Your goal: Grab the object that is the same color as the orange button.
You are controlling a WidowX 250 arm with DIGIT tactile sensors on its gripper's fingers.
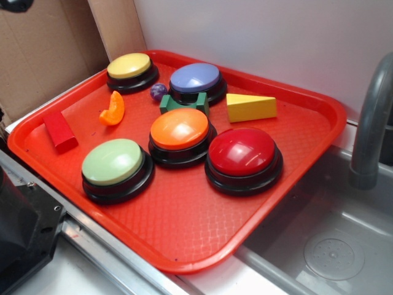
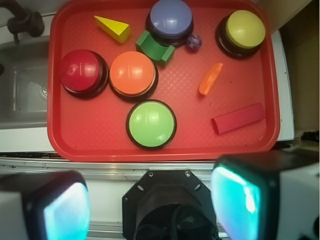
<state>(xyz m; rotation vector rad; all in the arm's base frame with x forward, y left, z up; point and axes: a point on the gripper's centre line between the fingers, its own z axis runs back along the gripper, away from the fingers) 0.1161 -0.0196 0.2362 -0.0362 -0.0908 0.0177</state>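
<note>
The object, a small glossy orange crescent (image 1: 113, 109) (image 2: 210, 78), lies on the red tray (image 1: 184, 227) (image 2: 100, 145) toward its left side in the exterior view, between the yellow-topped button and the red block. The orange button (image 1: 179, 130) (image 2: 132, 73) stands mid-tray, apart from the crescent. My gripper (image 2: 152, 205) hangs high above the robot base in the wrist view, well short of the tray's near edge. It is open, its teal-padded fingers (image 2: 235, 200) far apart with nothing between them. The gripper itself is out of the exterior view.
Also on the tray: a green button (image 1: 114, 163), red button (image 1: 242, 152), blue button (image 1: 195, 78), yellow button (image 1: 129, 66), red block (image 1: 59, 130), yellow wedge (image 1: 250, 107), green block (image 1: 184, 103), small purple ball (image 1: 158, 91). A sink (image 1: 331, 239) with a grey faucet (image 1: 371, 123) lies right; cardboard (image 1: 43, 49) stands behind.
</note>
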